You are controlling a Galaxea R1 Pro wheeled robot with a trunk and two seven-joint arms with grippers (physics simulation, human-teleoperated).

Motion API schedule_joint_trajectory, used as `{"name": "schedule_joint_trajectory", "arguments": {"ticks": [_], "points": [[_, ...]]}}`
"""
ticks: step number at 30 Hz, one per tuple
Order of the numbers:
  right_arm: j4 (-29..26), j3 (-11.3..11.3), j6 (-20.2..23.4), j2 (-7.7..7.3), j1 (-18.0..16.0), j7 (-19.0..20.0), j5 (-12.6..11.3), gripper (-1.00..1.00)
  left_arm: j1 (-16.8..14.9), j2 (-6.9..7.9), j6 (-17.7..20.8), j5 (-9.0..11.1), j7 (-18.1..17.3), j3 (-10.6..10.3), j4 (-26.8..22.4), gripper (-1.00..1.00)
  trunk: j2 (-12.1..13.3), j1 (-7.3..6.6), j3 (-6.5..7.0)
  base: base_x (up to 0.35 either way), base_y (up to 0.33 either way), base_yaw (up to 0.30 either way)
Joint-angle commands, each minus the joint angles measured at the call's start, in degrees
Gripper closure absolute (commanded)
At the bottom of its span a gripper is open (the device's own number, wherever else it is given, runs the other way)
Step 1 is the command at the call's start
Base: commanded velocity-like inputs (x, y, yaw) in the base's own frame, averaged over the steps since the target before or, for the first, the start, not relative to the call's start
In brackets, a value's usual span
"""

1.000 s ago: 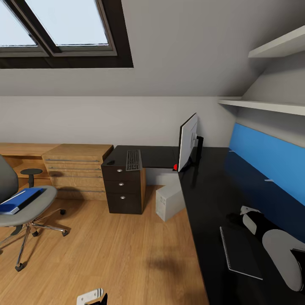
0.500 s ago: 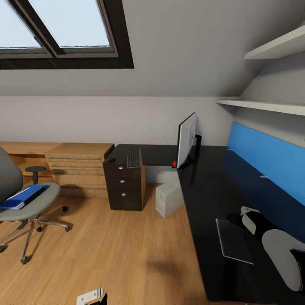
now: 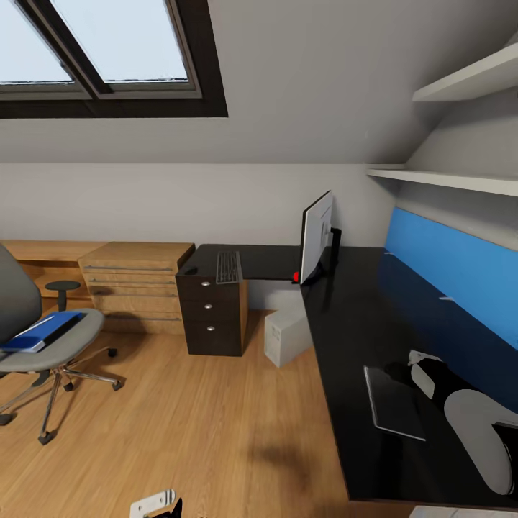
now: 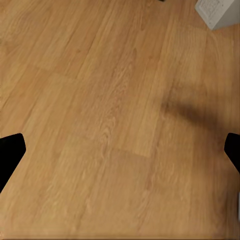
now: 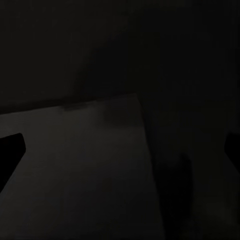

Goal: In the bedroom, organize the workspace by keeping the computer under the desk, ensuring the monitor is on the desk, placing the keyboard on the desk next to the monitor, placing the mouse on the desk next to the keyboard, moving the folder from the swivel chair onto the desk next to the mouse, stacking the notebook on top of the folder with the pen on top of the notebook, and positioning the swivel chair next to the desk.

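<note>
The black-topped desk [image 3: 345, 309] runs along the right wall and turns left at the far end. On that far part stand the monitor [image 3: 316, 241], the keyboard [image 3: 228, 267] and the mouse [image 3: 190, 271]. The computer [image 3: 286, 338] [image 4: 220, 10] sits on the floor at the desk's inner corner. The notebook [image 3: 392, 392] [image 5: 75, 165] lies flat on the near desk, just beside my open right gripper [image 3: 403, 373] [image 5: 120, 150]. At the left the swivel chair [image 3: 36, 345] carries the blue folder [image 3: 43, 331]. My left gripper [image 4: 120, 150] hangs open over the bare floor.
Light oak drawers [image 3: 137, 284] stand left of the desk's dark drawer unit [image 3: 212, 316]. White shelves [image 3: 446, 180] hang above the blue back panel [image 3: 453, 270]. Open wood floor [image 3: 194, 417] lies between chair and desk. A skylight [image 3: 108, 50] is overhead.
The whole picture has shifted a little, so the camera has moved: chair and notebook sit differently in the view and the desk's near edge now shows. Both grippers stay open.
</note>
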Motion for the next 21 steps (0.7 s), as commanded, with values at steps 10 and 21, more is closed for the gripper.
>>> {"name": "schedule_joint_trajectory", "arguments": {"ticks": [10,21], "points": [[-0.19,-0.21,-0.02,0.01,-0.01,-0.13,-0.67,-1.0,0.02,0.08,0.08,0.5,0.5,-0.25,-0.03,-1.0,-0.03,-0.01,-0.05,-0.012,0.0,0.0],[-0.43,-0.33,-1.96,-0.04,-0.01,0.21,-0.7,-1.0,0.03,0.08,0.16,0.56,0.55,-0.29,0.39,-1.0,-0.03,-0.01,-0.05,0.121,0.0,0.0]]}}
